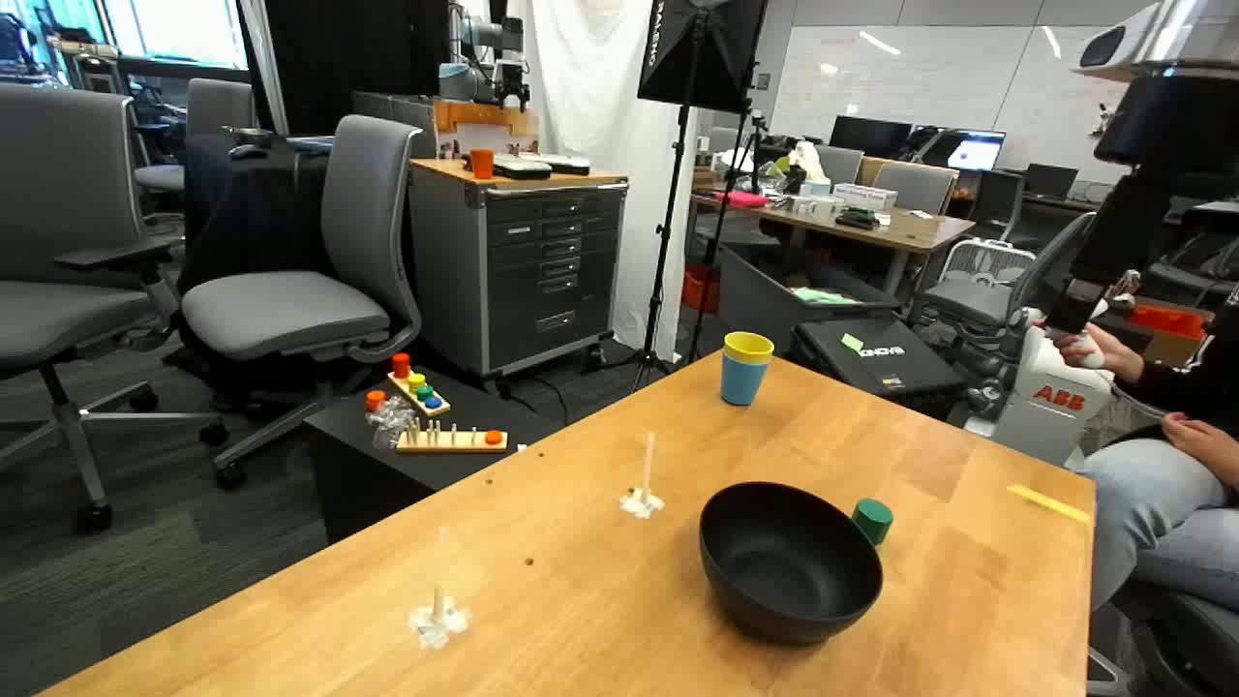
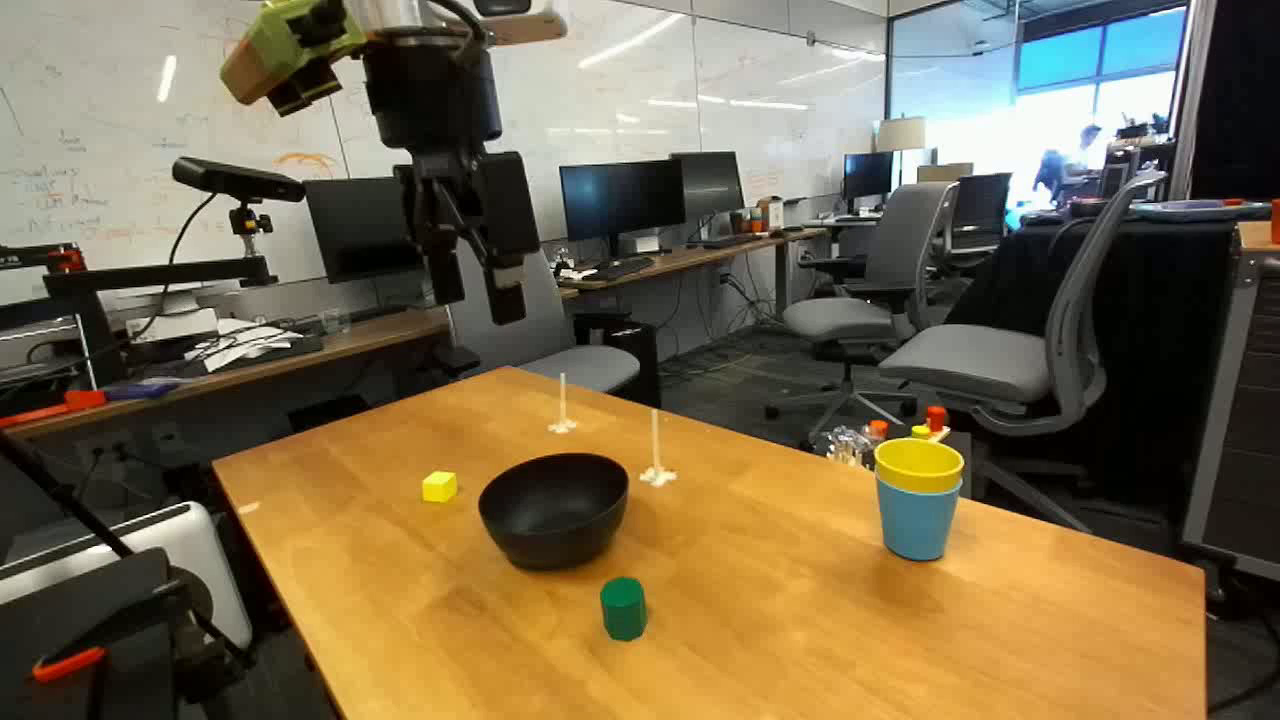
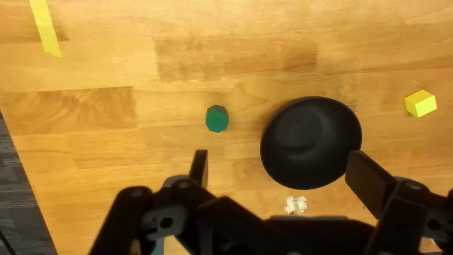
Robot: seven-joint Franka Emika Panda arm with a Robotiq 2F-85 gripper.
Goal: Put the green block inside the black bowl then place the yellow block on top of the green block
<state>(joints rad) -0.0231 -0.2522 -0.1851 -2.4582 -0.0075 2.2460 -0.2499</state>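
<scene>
The green block (image 1: 873, 521), a dark green faceted piece, stands on the table beside the black bowl. It also shows in an exterior view (image 2: 624, 610) and the wrist view (image 3: 217, 120). The black bowl (image 1: 789, 566) sits upright and looks empty; it also shows in an exterior view (image 2: 555, 515) and the wrist view (image 3: 308, 141). The yellow block (image 2: 439, 487) lies on the table on the bowl's opposite side; it also shows in the wrist view (image 3: 421, 103). My gripper (image 2: 478, 292) is high above the table, its fingers wide apart and empty in the wrist view (image 3: 278, 156).
A yellow cup (image 2: 918, 465) is nested in a blue cup (image 2: 915, 520) on the table. Two thin upright pegs (image 2: 562, 400) (image 2: 656, 445) are taped to the table near the bowl. A yellow tape strip (image 1: 1048, 503) lies near one edge. A person (image 1: 1152, 484) sits beside the table.
</scene>
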